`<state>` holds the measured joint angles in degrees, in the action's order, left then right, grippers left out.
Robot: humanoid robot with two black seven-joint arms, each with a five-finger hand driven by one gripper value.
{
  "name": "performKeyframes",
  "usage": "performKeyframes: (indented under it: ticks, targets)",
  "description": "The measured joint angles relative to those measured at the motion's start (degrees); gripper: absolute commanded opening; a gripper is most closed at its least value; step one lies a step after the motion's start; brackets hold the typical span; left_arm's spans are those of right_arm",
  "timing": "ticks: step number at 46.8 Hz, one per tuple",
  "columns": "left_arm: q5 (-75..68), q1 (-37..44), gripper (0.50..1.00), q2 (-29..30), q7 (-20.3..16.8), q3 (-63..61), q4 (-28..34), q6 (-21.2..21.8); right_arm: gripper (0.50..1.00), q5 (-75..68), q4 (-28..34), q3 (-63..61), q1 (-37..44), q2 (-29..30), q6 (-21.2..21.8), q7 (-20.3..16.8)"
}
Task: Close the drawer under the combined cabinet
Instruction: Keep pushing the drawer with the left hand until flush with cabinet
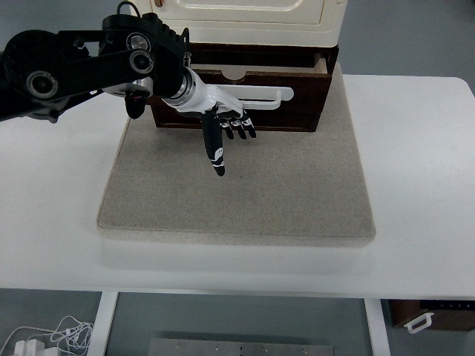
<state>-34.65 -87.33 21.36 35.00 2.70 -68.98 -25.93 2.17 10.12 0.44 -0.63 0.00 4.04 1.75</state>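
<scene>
Left hand [223, 122], fingers spread, lies against the left-right-running, partly open drawer [245, 100].

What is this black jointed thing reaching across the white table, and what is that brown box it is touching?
This single picture is taken from the robot's own head, looking steeply down at its work. The black jointed thing is its left arm, ending in a white and black left hand with fingers. The fingers are relaxed and hold nothing; the hand lies against the front of a dark wooden drawer, which is pulled partly out beneath a cream cabinet. The drawer has a white handle. Everything stands on a grey mat on the white table. The right arm is out of view.
</scene>
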Motion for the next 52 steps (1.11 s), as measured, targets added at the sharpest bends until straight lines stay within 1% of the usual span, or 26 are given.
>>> performKeyframes:
  ticks: [17, 37, 52]
  targets:
    - [-0.4, 0.2, 0.992, -1.9, -0.4, 0.6, 6.0, 0.1, 0.952, 0.0, 0.0, 0.0, 0.0, 0.0, 0.0, 0.0]
    - [-0.5, 0.6, 0.992, -1.9, -1.9, 0.6, 10.0, 0.3, 0.952, 0.0, 0.0, 0.0, 0.0, 0.0, 0.0, 0.0]
    - [-0.9, 1.1, 0.992, -1.8, -3.0, 0.5, 11.5, 0.3, 0.952, 0.0, 0.0, 0.0, 0.0, 0.0, 0.0, 0.0]
